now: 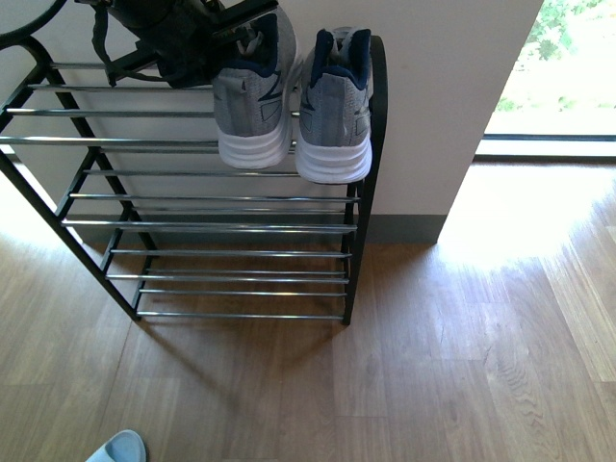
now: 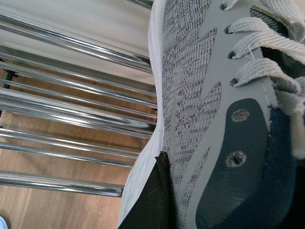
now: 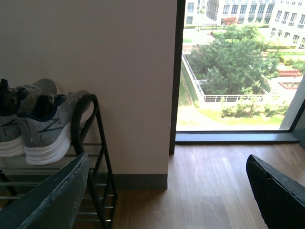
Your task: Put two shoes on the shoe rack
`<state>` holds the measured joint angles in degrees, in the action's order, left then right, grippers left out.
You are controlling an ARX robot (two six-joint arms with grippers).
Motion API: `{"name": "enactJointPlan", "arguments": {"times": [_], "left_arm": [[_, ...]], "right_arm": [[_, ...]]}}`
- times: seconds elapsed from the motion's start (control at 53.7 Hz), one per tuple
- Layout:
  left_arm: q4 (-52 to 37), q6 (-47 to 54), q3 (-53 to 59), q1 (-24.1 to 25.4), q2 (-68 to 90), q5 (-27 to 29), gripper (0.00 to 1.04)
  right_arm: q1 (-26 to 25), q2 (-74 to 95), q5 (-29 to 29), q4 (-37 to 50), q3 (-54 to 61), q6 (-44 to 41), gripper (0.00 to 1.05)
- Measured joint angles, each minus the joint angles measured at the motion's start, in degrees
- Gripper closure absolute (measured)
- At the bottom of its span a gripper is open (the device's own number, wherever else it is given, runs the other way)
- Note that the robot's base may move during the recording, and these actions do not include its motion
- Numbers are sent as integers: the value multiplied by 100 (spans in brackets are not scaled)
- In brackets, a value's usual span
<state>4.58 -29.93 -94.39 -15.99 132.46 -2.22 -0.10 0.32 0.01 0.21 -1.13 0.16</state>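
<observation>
Two grey knit sneakers stand side by side, heels toward me, at the right end of the shoe rack's [image 1: 358, 192] top tier. My left gripper [image 1: 226, 43] reaches in from above and is shut on the left sneaker [image 1: 252, 106], next to its mate [image 1: 333, 111]. The left wrist view is filled by that sneaker's knit side [image 2: 205, 95], with one dark finger [image 2: 153, 202] pressed against it above the chrome bars [image 2: 71, 119]. My right gripper [image 3: 162, 200] is open and holds nothing, off to the right of the rack's end frame [image 3: 97, 143] and over bare floor. It sees the right sneaker [image 3: 47, 129].
A light blue slide sandal [image 1: 117, 449] lies on the wooden floor at the near left edge. The rack stands against a white wall [image 1: 433, 96]. A floor-level window [image 3: 233, 71] is to the right. The rack's lower tiers [image 1: 231, 255] hold nothing.
</observation>
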Motion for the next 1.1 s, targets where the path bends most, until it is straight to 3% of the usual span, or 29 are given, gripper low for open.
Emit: {"name": "enactJointPlan", "arguments": {"times": [0.186, 0.335, 0.614, 0.726, 0.949, 1.098], "left_arm": [[157, 20, -179, -4, 85, 4, 102], [-116, 127, 98, -35, -94, 138, 68], [-890, 201, 1379, -52, -1471, 566, 29], [-1412, 398, 2529, -52, -2682, 1088, 8], [-1657, 931, 5370, -59, -5801, 2317, 9], [-1298, 1047, 6253, -74, -7237, 2710, 9]], "right_arm": [[0, 0, 0, 0, 0, 0, 9], [0, 0, 2, 0, 0, 0, 9], [0, 0, 2, 0, 0, 0, 9], [-2, 0, 0, 0, 2, 0, 9], [-2, 0, 2, 0, 2, 0, 9], [0, 0, 0, 0, 0, 0, 9]]}}
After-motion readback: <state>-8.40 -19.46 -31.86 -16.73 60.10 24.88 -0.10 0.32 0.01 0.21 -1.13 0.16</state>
